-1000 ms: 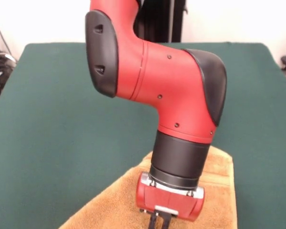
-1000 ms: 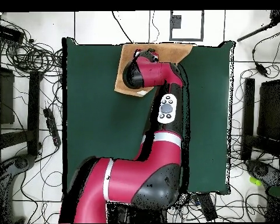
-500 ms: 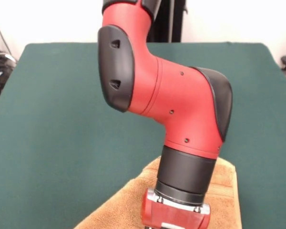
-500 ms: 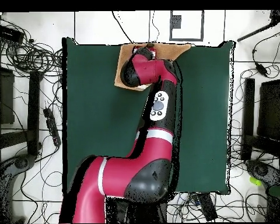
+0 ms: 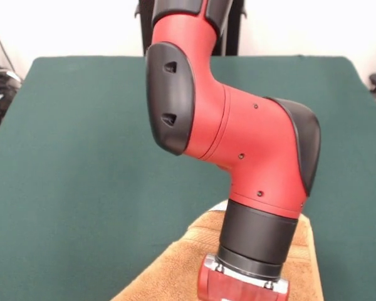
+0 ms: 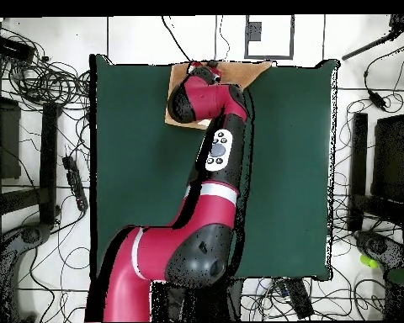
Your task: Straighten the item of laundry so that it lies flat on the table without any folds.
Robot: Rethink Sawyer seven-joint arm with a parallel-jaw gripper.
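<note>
The orange-tan towel [image 5: 188, 263] lay at the edge of the green counter [image 5: 81, 157], and in the overhead view it [image 6: 247, 71] sat at the top edge, partly under the arm. The red arm [image 5: 238, 157] bent down over the towel. The claw [image 6: 207, 69] was low over the towel, but I could not tell if it was wide or closed.
</note>
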